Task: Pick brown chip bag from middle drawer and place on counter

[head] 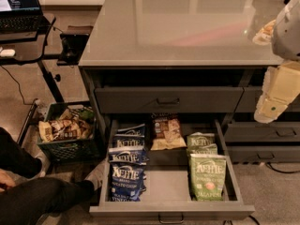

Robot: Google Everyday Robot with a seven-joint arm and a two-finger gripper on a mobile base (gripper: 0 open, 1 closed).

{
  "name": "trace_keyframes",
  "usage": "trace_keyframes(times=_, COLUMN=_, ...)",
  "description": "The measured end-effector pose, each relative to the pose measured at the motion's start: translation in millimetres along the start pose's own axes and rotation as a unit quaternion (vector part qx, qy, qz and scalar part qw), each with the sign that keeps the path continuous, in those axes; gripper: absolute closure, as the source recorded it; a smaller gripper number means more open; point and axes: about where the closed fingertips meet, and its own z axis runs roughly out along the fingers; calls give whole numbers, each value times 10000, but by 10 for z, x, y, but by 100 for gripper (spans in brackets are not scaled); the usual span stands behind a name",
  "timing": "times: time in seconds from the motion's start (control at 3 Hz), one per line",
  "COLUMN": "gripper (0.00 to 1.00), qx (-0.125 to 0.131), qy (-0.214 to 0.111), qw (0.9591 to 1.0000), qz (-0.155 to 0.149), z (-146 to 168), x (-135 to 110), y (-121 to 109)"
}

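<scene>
The brown chip bag (166,131) lies flat at the back middle of the open middle drawer (171,212), dark brown on top with a tan bottom. The drawer is pulled far out below the glossy grey counter (187,22). My gripper (270,109) hangs at the right edge of the view on a pale arm, in front of the counter's right end. It is up and to the right of the brown bag, well apart from it, and holds nothing that I can see.
Blue Kettle bags (126,165) fill the drawer's left side and green Kettle bags (206,172) its right. The top drawer (168,100) is closed. A crate of snacks (68,128) stands at left, a person's legs (37,191) at bottom left, a desk with a laptop (21,3) behind.
</scene>
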Motion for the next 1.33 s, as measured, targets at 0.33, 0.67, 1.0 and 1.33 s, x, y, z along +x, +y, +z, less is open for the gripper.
trace_keyframes(times=0.33, gripper=0, qx=0, qy=0, qw=10000, qz=0, z=1, x=0, y=0)
trace_keyframes(times=0.67, gripper=0, qx=-16, qy=-132, qw=9999, qz=100, z=279, x=-13, y=1)
trace_keyframes(times=1.0, gripper=0, qx=-174, qy=-324, qw=9993, qz=70, z=1009, x=44, y=46)
trace_keyframes(times=1.33, gripper=0, qx=-270, qy=-538, qw=9982, qz=-4, z=1764, x=124, y=28)
